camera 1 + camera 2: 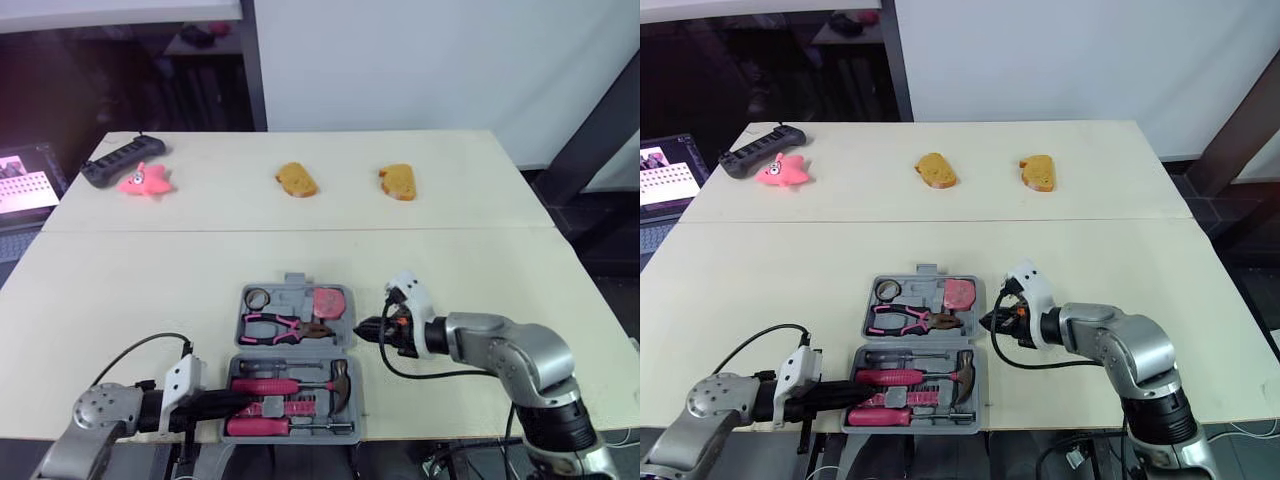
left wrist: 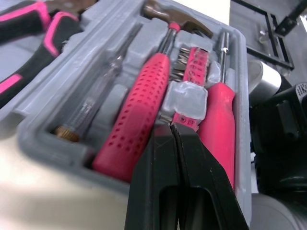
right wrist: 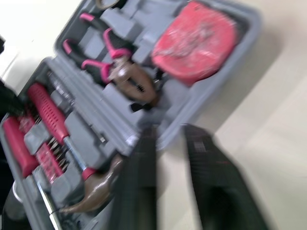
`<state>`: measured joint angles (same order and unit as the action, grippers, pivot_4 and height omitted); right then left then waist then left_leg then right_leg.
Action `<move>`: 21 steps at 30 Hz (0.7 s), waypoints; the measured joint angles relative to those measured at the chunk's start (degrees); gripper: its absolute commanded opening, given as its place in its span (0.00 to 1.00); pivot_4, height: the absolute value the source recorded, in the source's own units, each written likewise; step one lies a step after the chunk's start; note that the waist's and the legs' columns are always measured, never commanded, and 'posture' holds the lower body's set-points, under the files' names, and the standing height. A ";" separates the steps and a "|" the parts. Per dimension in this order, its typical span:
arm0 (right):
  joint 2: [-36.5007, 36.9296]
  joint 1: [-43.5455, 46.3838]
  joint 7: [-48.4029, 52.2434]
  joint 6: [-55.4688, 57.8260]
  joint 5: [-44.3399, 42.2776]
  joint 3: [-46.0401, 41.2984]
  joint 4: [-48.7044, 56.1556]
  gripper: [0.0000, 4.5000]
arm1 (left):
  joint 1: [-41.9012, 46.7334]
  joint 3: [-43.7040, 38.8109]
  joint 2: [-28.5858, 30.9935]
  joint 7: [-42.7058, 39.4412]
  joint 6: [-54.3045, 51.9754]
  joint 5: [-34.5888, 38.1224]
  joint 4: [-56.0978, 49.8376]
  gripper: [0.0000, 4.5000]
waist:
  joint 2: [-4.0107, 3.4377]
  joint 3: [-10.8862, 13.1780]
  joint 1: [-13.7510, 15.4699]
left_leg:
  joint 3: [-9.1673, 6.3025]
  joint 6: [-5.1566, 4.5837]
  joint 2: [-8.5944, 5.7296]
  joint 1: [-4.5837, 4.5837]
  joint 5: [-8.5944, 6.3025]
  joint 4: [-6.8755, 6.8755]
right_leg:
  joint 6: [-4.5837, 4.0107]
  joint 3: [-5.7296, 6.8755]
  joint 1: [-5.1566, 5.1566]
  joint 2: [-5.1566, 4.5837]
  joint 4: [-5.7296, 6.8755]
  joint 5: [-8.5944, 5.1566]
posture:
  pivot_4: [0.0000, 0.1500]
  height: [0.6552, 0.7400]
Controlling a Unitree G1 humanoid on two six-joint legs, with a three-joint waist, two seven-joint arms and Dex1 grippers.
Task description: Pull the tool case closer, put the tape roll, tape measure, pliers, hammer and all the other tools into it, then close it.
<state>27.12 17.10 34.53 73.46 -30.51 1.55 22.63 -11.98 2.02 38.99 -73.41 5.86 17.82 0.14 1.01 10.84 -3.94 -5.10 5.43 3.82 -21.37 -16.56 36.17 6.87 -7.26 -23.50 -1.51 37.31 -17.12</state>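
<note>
Open tool case (image 1: 357, 402) holds hammer (image 1: 285, 385), pliers (image 1: 285, 325) and tape measure (image 1: 328, 300). Left gripper (image 1: 245, 400), fingers pressed together, reaches inside; right gripper (image 1: 362, 330), fingers parted, sits beside it.

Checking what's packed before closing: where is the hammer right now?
In the eye views, the hammer lies in the near half of the open tool case, head toward the robot's right, nearer the robot than the pliers.

- Tool case (image 1: 296, 349): open, at the surface's (image 1: 150, 280) near edge, centre.
- Far half: tape roll (image 1: 259, 297) left, tape measure (image 1: 328, 300) right, pliers (image 1: 285, 325) before them.
- Near half: hammer (image 1: 300, 383), lying crosswise.
- Left claw (image 1: 245, 398): tips in the near half, from the left.
- Right claw (image 1: 362, 330): just right of the far half.
</note>
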 measured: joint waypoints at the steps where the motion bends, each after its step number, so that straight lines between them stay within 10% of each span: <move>1: -0.04 0.67 -0.29 0.34 -0.20 -0.28 -0.62 0.61 | 0.45 0.70 -0.11 0.10 0.81 -0.57 0.55 0.00 | -0.03 -0.01 0.00 | 0.00 0.00 0.00 0.00 0.00 0.00 | 0.00 0.00 0.01 0.00 0.00 0.00 | 1.00 1.00; 5: -2.65 4.54 -2.09 4.28 -1.74 -3.06 -4.40 0.98 | 1.61 1.82 -0.24 0.24 3.94 -1.59 3.51 0.00 | -0.17 -0.07 -0.13 | 0.00 -0.01 0.01 0.06 0.00 -0.02 | 0.00 0.00 0.02 0.02 0.04 0.02 | 1.00 1.00; 21: -12.24 15.46 -9.35 12.22 -1.04 -7.36 -24.76 0.98 | 3.49 4.03 1.12 0.01 8.11 -1.88 6.32 0.00 | -0.62 -0.12 -0.33 | 0.00 -0.02 0.01 0.11 0.00 -0.05 | 0.06 0.00 0.02 0.03 0.12 0.05 | 1.00 1.00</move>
<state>14.88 32.56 25.18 85.69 -31.55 -5.81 -2.13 -8.49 6.05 40.11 -73.40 13.97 15.93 6.46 0.39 10.72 -4.27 -5.10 5.41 3.83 -21.26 -16.55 36.12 6.93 -7.26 -23.48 -1.48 37.43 -17.06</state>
